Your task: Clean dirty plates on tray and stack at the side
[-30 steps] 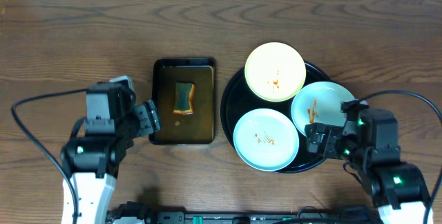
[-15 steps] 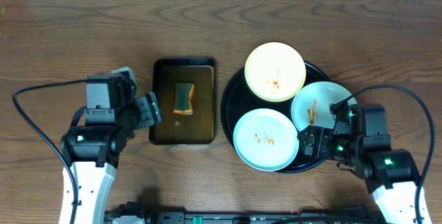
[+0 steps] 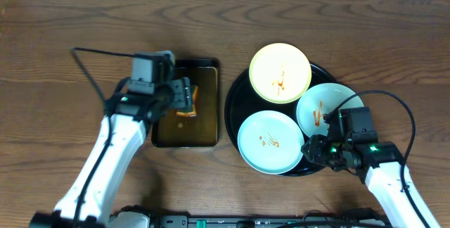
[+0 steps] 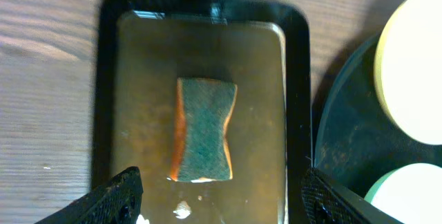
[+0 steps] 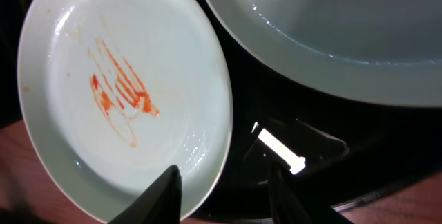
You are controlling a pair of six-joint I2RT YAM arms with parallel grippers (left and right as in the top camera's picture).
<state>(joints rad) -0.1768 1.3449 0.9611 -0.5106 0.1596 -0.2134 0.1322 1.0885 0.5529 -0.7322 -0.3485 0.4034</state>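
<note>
Three dirty plates lie on the round black tray (image 3: 231, 108): a pale yellow plate (image 3: 280, 72) at the back, a mint plate (image 3: 330, 107) on the right and a mint plate (image 3: 271, 142) in front, all with red sauce smears. My right gripper (image 3: 311, 148) is at the front plate's right rim. In the right wrist view its jaws (image 5: 224, 196) straddle the rim of that smeared plate (image 5: 124, 92), narrowed but with a gap still showing. My left gripper (image 3: 184, 96) hovers open over the sponge (image 4: 204, 131), its fingers (image 4: 114, 200) wide apart.
The green-and-orange sponge lies in a rectangular dark pan (image 3: 166, 133) of brownish water, just left of the tray. The pan's right edge (image 4: 298, 99) sits close to the tray's rim. Bare wooden table (image 3: 84, 31) stretches left and behind. Black cables trail from both arms.
My left arm swung from left of the pan to above the sponge, still open. My right gripper moved left to the front plate's rim and its jaws narrowed.
</note>
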